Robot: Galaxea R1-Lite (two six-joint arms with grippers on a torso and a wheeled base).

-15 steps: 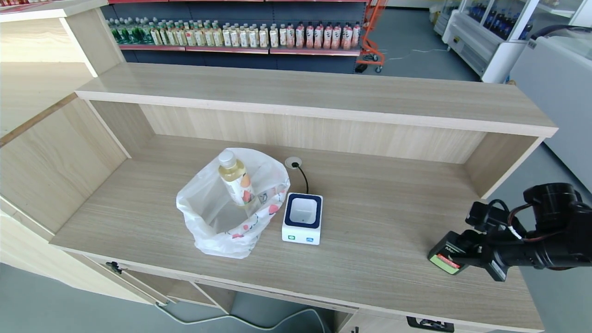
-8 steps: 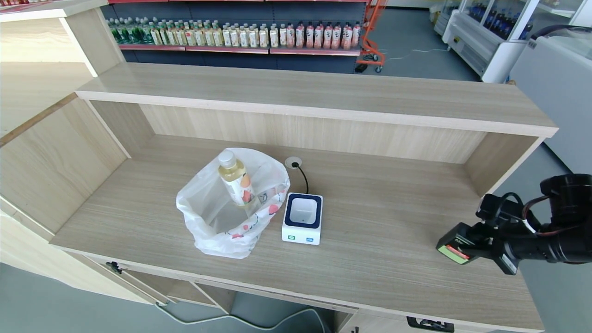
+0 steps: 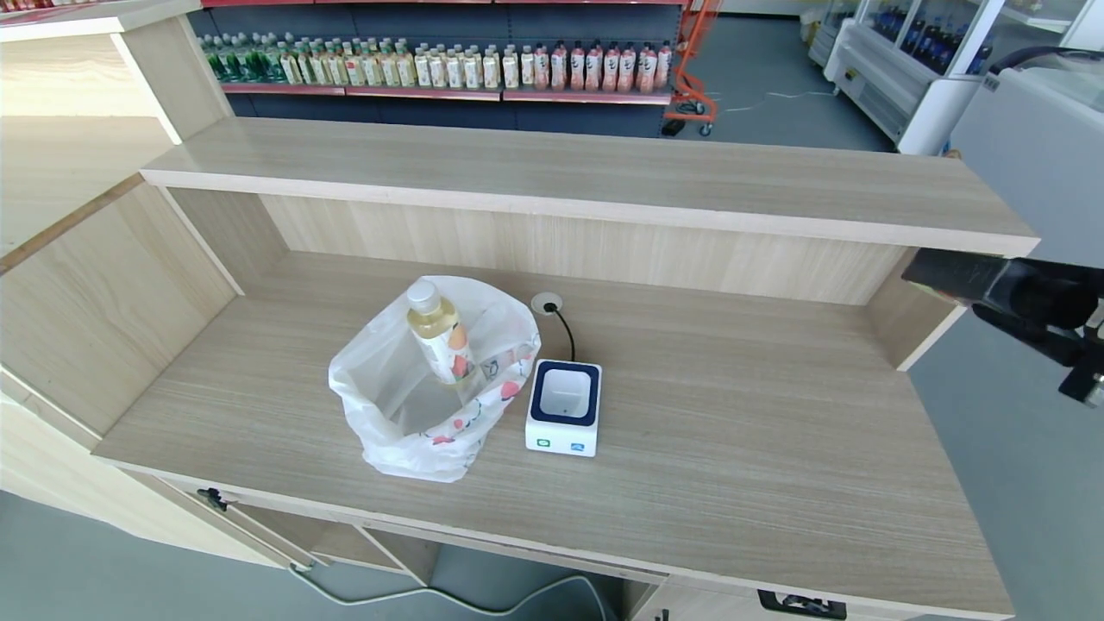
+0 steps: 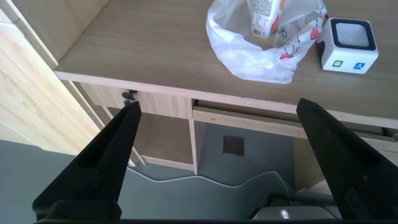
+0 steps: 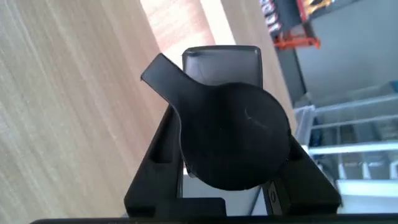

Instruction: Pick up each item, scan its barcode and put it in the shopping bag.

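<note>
Up from the lower right of the head view, off the counter's near corner, the right gripper [image 3: 1005, 289] has swung in the last second to the right edge at mid-height, level with the end of the upper ledge [image 3: 586, 177]. It carries the dark box [image 3: 944, 272], its fingers pressed against the box's sides. In the right wrist view the box [image 5: 221, 62] sits between two black fingers, partly hidden by a rounded black part. In the head view the box overlaps the top of the counter's right side wall [image 3: 927, 323]; whether it touches the wood I cannot tell.

Left of centre stands the shopping bag [image 3: 405, 414], mouth open, close to the counter's front edge. A bottle [image 3: 438, 336] stands inside, leaning slightly, its cap above the bag's rim. The scanner [image 3: 564, 407] sits just beside the bag on its right, window facing up, and its cable [image 3: 565, 332] runs back to a round port. None of these has shifted.

From the scanner to the right side wall the counter [image 3: 759, 431] is bare wood, a broad open stretch. A narrower bare strip lies between the bag and the left wall.

The left gripper [image 4: 217, 106] hangs in front of and above the counter's front edge, its fingers spread wide with nothing between them.
</note>
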